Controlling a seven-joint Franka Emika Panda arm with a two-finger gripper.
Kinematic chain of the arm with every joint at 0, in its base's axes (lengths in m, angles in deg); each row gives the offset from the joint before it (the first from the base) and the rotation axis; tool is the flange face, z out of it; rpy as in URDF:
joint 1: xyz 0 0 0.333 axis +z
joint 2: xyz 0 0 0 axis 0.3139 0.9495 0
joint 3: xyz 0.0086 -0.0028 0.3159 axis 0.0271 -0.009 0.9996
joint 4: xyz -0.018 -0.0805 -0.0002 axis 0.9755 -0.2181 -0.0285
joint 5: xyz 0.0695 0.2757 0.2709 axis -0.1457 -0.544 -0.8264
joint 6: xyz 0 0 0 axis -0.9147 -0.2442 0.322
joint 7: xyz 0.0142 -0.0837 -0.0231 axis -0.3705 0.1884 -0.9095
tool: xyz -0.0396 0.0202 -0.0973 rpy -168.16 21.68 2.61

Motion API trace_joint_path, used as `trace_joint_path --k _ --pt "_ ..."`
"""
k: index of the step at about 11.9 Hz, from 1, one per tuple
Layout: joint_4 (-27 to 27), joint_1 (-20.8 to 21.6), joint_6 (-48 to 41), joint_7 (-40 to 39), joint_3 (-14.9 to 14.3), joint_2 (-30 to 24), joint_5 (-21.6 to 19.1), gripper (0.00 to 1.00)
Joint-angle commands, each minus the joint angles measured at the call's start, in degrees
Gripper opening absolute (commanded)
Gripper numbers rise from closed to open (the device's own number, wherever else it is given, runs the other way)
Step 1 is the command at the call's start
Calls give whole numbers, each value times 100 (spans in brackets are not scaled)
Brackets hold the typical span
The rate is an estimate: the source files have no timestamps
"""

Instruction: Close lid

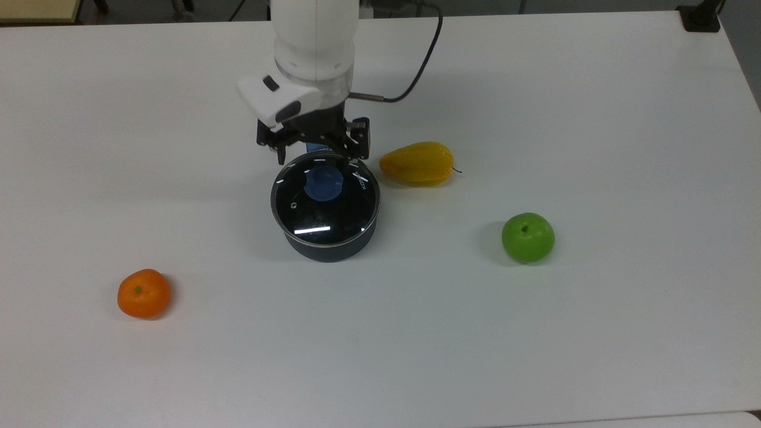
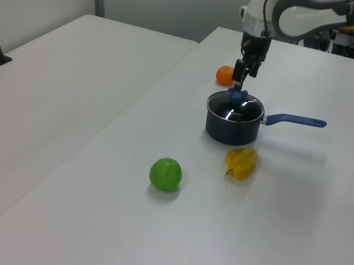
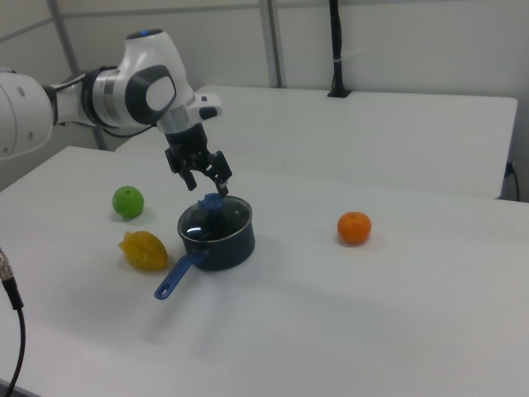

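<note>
since the lid (image 1: 325, 199) already sits flat on the dark saucepan (image 1: 328, 245) in the top view, we judge the closing done and the risks to lie in the retreat. there the claw (image 1: 313, 144) hangs just beyond the pan's far rim, its fingers spread wide and holding nothing, clear of the blue knob (image 1: 323, 183). a dip back down could clip the lid's far edge and tilt it off its seat. the yellow fruit (image 1: 417, 163) lies just to the top view's right of the pan, so a sideways swing at low height could knock it away. the green apple (image 1: 527, 237) and the orange (image 1: 144, 293) lie well apart on the tabletop (image 1: 594, 333) and look safe.

in the left view the claw (image 2: 245, 69) stands above the knob (image 2: 235, 96), apart from it, with the lid (image 2: 237, 107) level in the rim. the pan's blue handle (image 2: 296, 119) juts toward the left view's right, and we think a bump on it would turn the pan and could shake the lid loose.

in the right view the claw (image 3: 199, 174) is open above the lid (image 3: 214, 217), one fingertip (image 3: 221, 191) close over the knob (image 3: 212, 201). we cannot tell whether a gap remains there. if it touches, a slanted lift might drag the knob and slide the lid askew. a straight rise seems the safer way out.
</note>
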Motion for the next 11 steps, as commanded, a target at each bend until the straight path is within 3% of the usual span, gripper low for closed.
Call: trace_joint_path --k 1,5,11 --pt "344 -171 -382 -6 -25 -585 3 100" --pt "1179 -286 -523 -374 -42 -1605 -321 100" --pt "1199 -478 -1041 -490 -78 -1862 -700 100"
